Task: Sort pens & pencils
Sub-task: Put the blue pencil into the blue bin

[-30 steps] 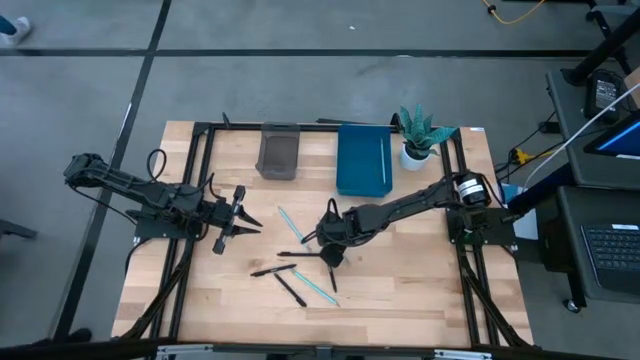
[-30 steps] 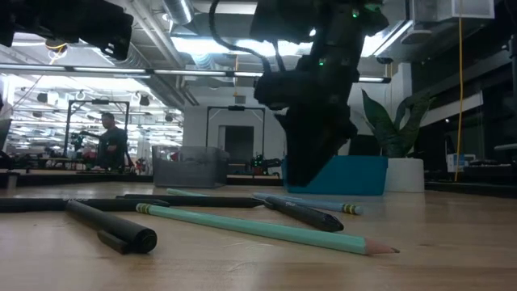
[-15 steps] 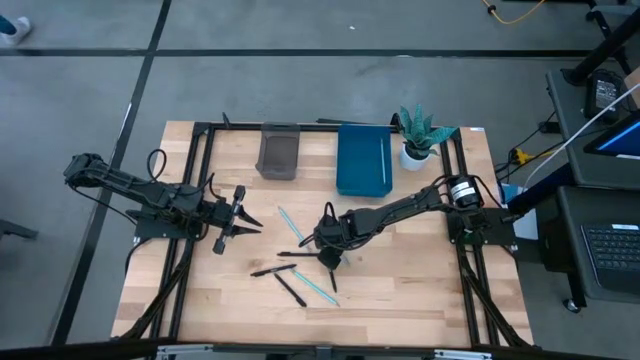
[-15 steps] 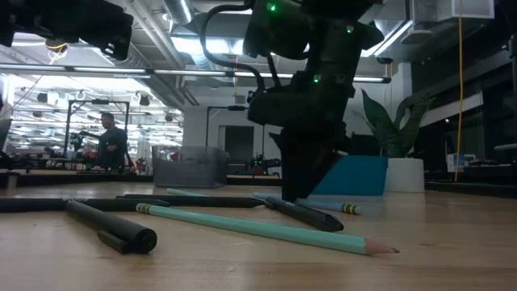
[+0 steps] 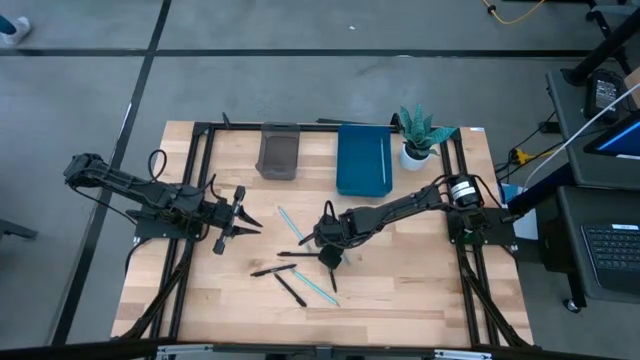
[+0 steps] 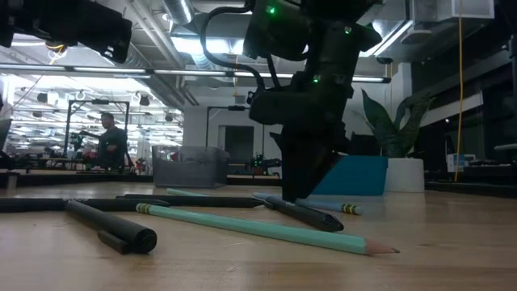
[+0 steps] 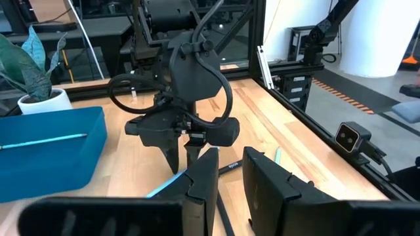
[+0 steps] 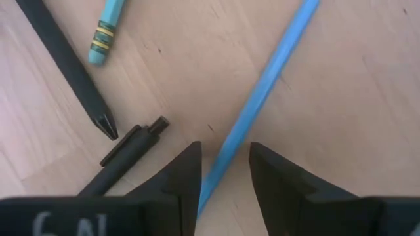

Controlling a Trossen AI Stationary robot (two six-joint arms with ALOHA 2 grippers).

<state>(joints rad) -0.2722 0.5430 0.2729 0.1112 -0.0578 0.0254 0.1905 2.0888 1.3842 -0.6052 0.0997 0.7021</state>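
My right gripper (image 8: 223, 167) stands low over the table centre, fingers apart and straddling a blue pencil (image 8: 262, 95) that lies flat on the wood; nothing is clamped. A black pen (image 8: 128, 152) lies just beside one fingertip. The other pens and pencils (image 5: 300, 280) are scattered near the table (image 5: 420, 290) middle; one pale pencil already rests in the blue tray (image 7: 39, 157). My left gripper (image 5: 238, 222) waits at the left side, part-open and empty. Finding: to take this pencil cleanly I should descend squarely, keep the shaft centred between the pads, avoid catching the neighbouring pen, then close firmly before lifting.
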